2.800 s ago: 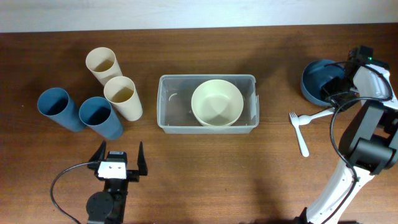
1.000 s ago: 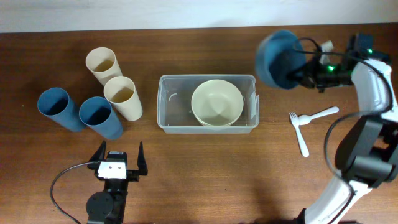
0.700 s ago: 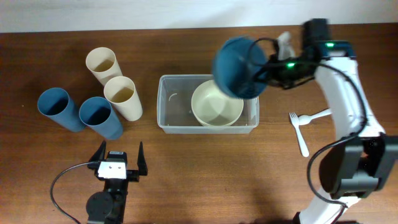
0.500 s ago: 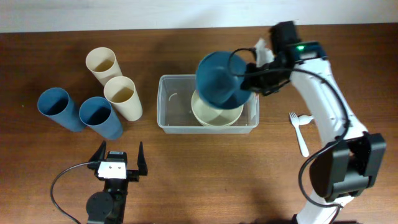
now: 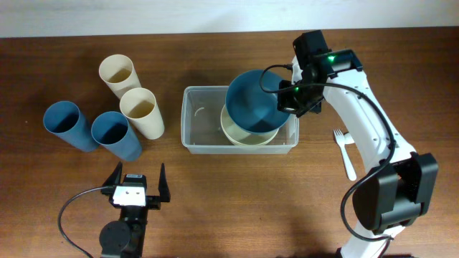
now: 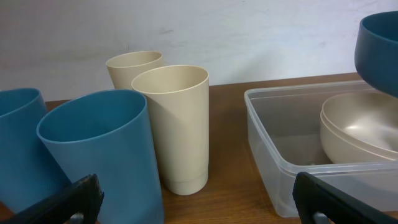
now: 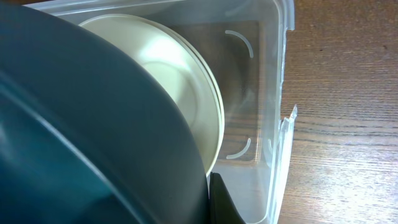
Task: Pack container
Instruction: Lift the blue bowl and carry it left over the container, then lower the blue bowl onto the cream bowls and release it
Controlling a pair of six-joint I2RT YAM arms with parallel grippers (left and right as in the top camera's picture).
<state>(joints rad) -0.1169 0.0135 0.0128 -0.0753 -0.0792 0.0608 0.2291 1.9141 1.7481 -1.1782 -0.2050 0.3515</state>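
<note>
Your right gripper (image 5: pixel 289 98) pinches a blue bowl (image 5: pixel 251 100) above the cream bowl (image 5: pixel 247 135) inside the container (image 5: pixel 190 122), table centre. Cups (image 5: pixel 141 112) stand at 9 o'clock, a fork (image 5: pixel 347 156) at 3. Your left gripper (image 5: pixel 138 175) is spread.

The right arm (image 5: pixel 374 140) reaches from the lower right up and leftward in a bent arc of white links, with a green light lit on its black wrist. The right gripper (image 5: pixel 290 97) is clamped on the rim of a blue bowl (image 5: pixel 251 100). The left gripper (image 5: pixel 138 181) sits low at lower left, pointing forward, fingers spread wide.
</note>
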